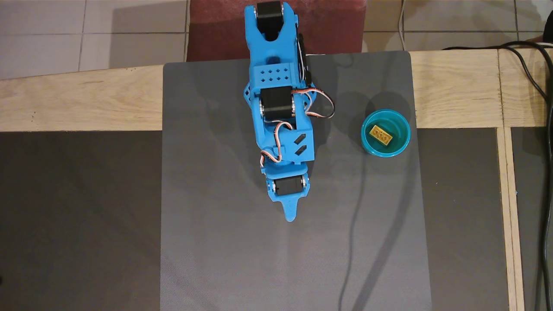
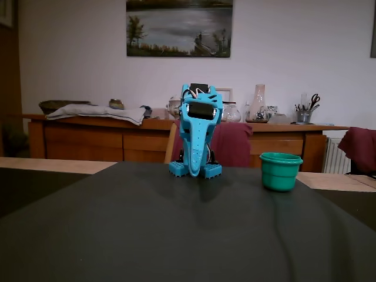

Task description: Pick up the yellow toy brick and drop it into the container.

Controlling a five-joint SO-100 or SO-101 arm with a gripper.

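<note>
The yellow toy brick [image 1: 380, 134] lies studs up inside the teal cup [image 1: 406, 137], which stands at the right edge of the grey mat. In the fixed view the cup [image 2: 280, 172] stands right of the arm and its wall hides the brick. The blue arm is folded back over its base. My gripper [image 1: 290, 214] points down at the middle of the mat, well left of the cup; in the fixed view it [image 2: 192, 168] tapers to a closed tip. It is shut and holds nothing.
The grey mat [image 1: 224, 242] lies on a wooden table with dark panels on both sides. Black cables [image 1: 542, 99] run along the far right. A chair with a red cloth [image 2: 232, 144] stands behind the arm.
</note>
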